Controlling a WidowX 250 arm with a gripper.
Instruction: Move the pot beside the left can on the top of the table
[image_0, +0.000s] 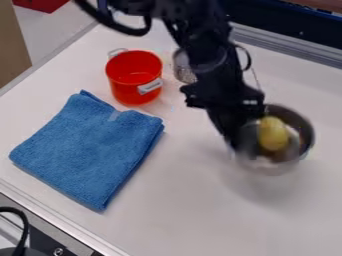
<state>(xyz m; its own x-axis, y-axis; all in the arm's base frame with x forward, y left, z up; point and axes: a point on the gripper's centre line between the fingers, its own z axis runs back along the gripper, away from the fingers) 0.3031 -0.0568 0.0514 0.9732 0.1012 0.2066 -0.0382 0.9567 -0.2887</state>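
Observation:
The black gripper (235, 136) is right of centre, shut on the left side of a shiny metal pot (304, 131). A yellow object (272, 134) lies inside this pot. A soft shadow on the white table below suggests the pot hangs a little above the surface, slightly tilted. At the upper left stands a red pot or can (130, 85) with light handles. Behind the arm, just left of it, a silver perforated can (180, 67) is partly hidden.
A folded blue cloth (90, 147) covers the left part of the white table (194, 215). A metal rail (287, 47) runs along the back edge, and black cables hang beside the arm.

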